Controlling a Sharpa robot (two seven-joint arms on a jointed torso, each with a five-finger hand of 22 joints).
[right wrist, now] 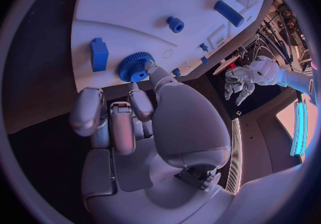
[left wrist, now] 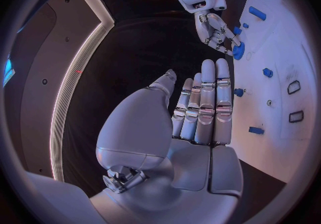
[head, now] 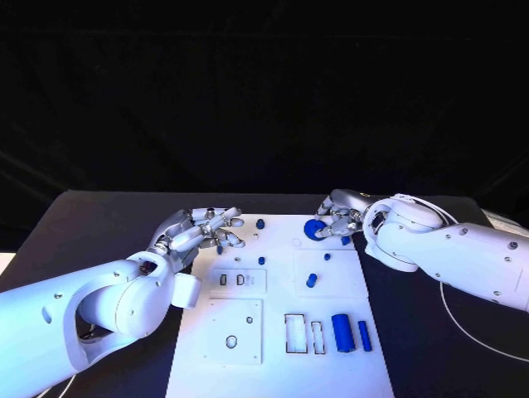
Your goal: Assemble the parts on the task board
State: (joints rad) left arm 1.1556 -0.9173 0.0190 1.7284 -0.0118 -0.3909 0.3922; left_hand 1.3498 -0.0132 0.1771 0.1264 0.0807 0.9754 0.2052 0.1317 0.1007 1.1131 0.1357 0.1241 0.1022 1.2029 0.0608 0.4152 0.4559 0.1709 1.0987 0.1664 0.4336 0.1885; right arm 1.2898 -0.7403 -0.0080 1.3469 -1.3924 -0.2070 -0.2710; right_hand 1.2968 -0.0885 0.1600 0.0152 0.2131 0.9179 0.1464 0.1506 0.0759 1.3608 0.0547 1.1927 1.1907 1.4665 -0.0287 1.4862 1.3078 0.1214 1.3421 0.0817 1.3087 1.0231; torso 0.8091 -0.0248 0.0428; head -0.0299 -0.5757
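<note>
A round toothed blue plastic gear [right wrist: 136, 67] sits near the far edge of the white task board [head: 277, 348], under the right hand's [head: 337, 218] fingertips; the left hand [head: 205, 228] hovers open-fingered at the board's far-left corner

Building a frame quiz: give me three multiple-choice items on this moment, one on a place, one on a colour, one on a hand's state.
1. Where is the gear? A. far end of the task board, at the right hand B. near end C. off the board
2. What colour is the gear? A. red B. blue C. grey
3. The left hand is: A. gripping a part B. holding nothing, fingers extended C. holding the gear

Answers: A, the gear lies at the task board's far end, right hand on it; B, it is blue; B, the left hand holds nothing, fingers straight.
</note>
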